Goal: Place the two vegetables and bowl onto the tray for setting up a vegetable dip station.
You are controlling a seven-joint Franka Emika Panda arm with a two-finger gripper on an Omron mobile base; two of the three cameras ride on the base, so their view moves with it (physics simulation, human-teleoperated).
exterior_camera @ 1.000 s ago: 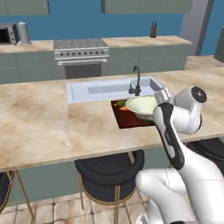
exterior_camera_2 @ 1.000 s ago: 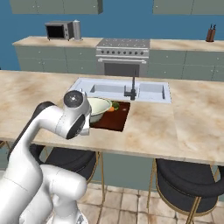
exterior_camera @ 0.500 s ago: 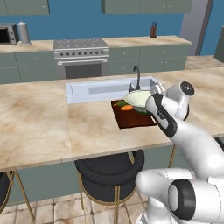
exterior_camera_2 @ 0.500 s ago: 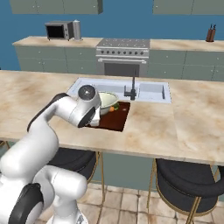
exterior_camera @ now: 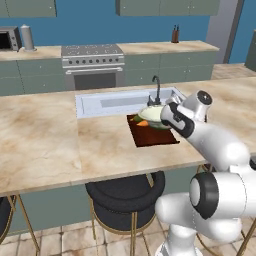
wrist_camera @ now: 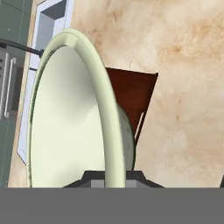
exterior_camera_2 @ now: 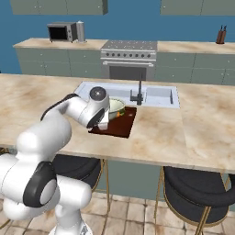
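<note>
**Bowl in claw, over tray — not set down yet**

Claw (wrist_camera: 114, 177) is clenched on the bowl (wrist_camera: 74, 113), pinching its rim, one finger on each side of the wall. The bowl hangs straight out ahead of the claw, tilted. The tray (exterior_camera: 152, 132) lies beyond and under it on the bench (exterior_camera: 55, 140). An orange carrot piece (exterior_camera: 142, 123) sits on the tray just past the bowl's far edge. Can make out the green piece beside the carrot.

Risks, my read:
- Rim-only pinch on a flared wall could let the bowl swing or slip.
- Tilted release would land it on its edge, so it could roll off toward the sink (exterior_camera: 117, 101) next to the tray.
- Lowering blind could trap or knock the carrot piece.

No readable labels or writing anywhere.
</note>
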